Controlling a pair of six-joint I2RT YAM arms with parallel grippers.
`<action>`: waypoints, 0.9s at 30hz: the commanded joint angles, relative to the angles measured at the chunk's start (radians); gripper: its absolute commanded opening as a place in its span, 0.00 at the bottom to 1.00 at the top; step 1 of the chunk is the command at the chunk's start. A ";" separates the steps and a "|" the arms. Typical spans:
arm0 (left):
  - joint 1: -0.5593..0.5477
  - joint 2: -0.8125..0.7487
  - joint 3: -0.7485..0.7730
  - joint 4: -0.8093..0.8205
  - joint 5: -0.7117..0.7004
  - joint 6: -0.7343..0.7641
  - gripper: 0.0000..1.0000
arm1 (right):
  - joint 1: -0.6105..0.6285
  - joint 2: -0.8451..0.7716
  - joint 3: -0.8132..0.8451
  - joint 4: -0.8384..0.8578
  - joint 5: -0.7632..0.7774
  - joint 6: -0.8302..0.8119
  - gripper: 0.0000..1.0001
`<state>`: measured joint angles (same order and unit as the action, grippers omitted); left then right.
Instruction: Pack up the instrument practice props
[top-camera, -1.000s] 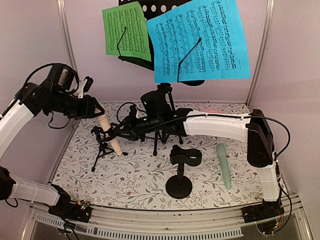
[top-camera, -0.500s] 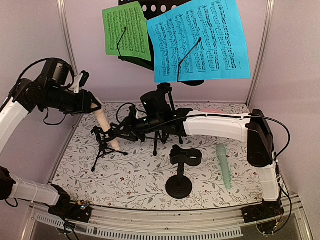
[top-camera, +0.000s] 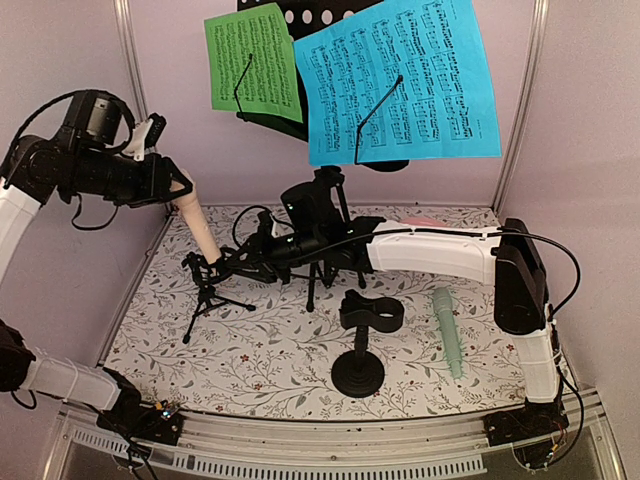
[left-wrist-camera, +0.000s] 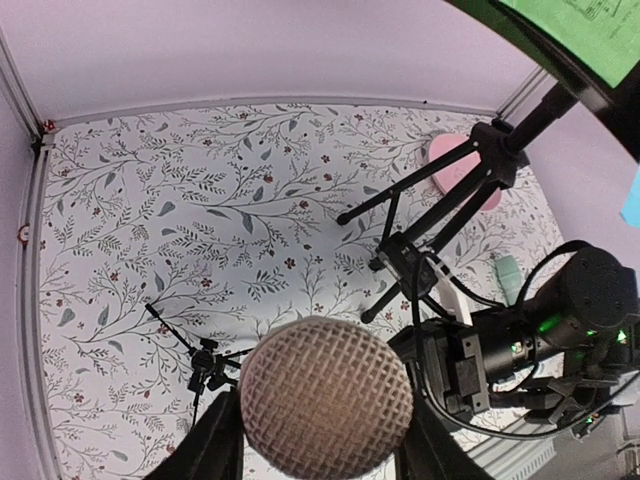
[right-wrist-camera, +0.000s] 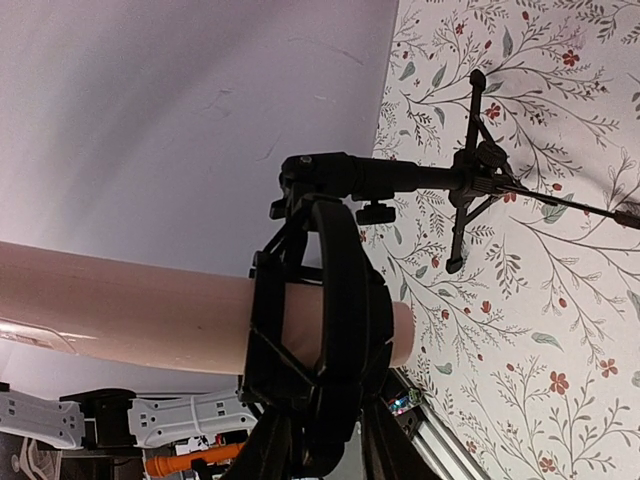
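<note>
At nine o'clock on the flowered mat (top-camera: 280, 370), your left gripper (top-camera: 170, 190) pinches the mesh head of the beige microphone (top-camera: 203, 232), one finger on each side in the wrist view. The handle runs down through the black clip of the small tripod holder (top-camera: 207, 292), and its tail pokes out past the clip. Just toward three o'clock, your right gripper (right-wrist-camera: 320, 445) is clamped on that clip from the right, steadying it.

The risk I judge greatest is binding. If you draw the microphone off its own line, the handle can wedge in the clip and drag the light tripod up or over. The right fingers may also slide off the clip's curved band, which would let the holder swing toward the legs of the music stand (top-camera: 312, 285) close by at three o'clock.

The microphone's long axis slants; the head is high toward eleven o'clock and the tail low toward five o'clock. I would judge the pull should follow that slant. Well apart toward four o'clock, the mint microphone (top-camera: 448, 330) lies flat, with its length running twelve to six.
</note>
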<state>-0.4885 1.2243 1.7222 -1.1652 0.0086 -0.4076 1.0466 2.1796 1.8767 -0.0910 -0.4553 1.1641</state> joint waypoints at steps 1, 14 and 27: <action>0.010 0.019 0.092 -0.035 -0.036 0.027 0.39 | -0.002 -0.009 0.019 -0.026 -0.001 -0.016 0.26; 0.015 -0.018 0.147 -0.028 -0.125 0.049 0.38 | -0.012 -0.011 0.019 -0.021 -0.012 -0.021 0.27; 0.016 -0.068 0.200 0.052 -0.252 0.036 0.37 | -0.027 -0.015 0.023 -0.021 -0.024 -0.027 0.30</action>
<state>-0.4858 1.1736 1.8843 -1.1767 -0.1745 -0.3847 1.0313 2.1796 1.8778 -0.0910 -0.4664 1.1572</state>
